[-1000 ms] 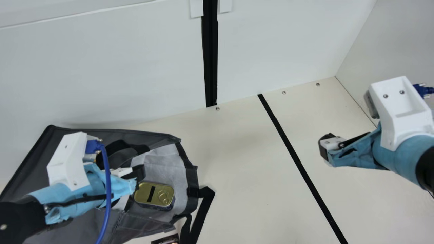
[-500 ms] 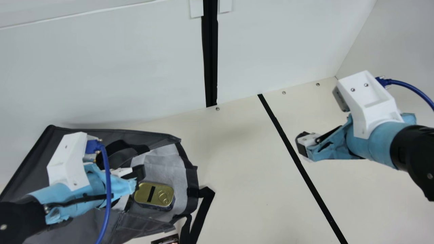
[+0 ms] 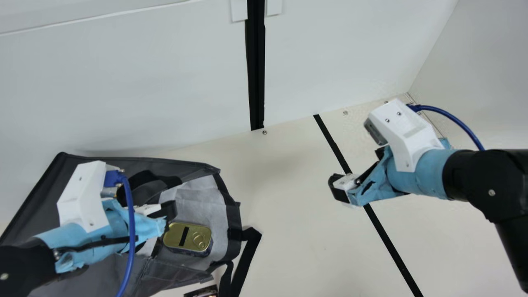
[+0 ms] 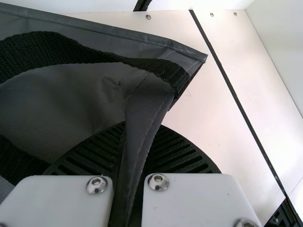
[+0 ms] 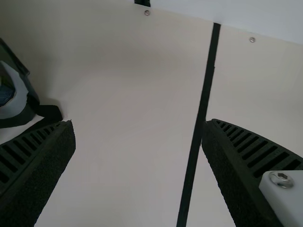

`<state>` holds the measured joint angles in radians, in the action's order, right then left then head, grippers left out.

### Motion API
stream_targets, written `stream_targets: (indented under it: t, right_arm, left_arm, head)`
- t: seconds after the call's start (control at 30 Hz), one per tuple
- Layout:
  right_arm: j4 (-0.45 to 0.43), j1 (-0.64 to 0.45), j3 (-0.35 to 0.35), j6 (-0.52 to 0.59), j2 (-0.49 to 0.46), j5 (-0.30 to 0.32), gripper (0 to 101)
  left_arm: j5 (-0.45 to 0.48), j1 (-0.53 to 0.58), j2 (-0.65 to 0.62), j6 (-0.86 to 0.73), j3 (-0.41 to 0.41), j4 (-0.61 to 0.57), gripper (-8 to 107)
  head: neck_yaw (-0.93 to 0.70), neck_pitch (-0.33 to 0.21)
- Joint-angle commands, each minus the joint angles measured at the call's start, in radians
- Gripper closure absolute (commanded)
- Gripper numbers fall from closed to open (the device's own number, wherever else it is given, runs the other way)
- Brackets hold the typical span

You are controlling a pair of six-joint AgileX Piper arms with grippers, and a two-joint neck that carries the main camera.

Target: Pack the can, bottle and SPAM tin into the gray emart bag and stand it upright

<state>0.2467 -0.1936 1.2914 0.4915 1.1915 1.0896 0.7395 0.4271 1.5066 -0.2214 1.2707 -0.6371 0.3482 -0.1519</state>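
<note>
1. Cream table, biggest thing here, runs from the main view's middle down past 6 o'clock.
2. Gray emart bag lies flopped over at 8 o'clock, mouth facing roughly 3.
3. Black line on the table slants from about 2 o'clock toward 4:30.
4. Right gripper is out at 4 o'clock above that line, fingers spread wide with nothing between them.
5. Left gripper is at 8 o'clock, clamped on the bag's seamed edge; you can see the fabric pinched in its wrist view.
6. Black strap sticks out near 6 o'clock.
7. SPAM tin, gold end showing, sits inside the bag's mouth between 7 and 8, just beside the left gripper.
</note>
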Motion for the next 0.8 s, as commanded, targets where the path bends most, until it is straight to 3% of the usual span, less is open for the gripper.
stream_targets:
  t: [0.0,0.77]
  right_arm:
    - [0.052,-0.003,-0.016,0.054,0.004,-0.008,6]
    - [0.468,-0.034,-0.209,0.468,0.101,-0.072,6]
  left_arm:
    - [0.000,0.000,0.000,0.000,0.000,0.000,107]
    - [0.000,0.000,0.000,0.000,0.000,0.000,107]
  head:
    - [0.001,-0.023]
    - [0.001,-0.023]
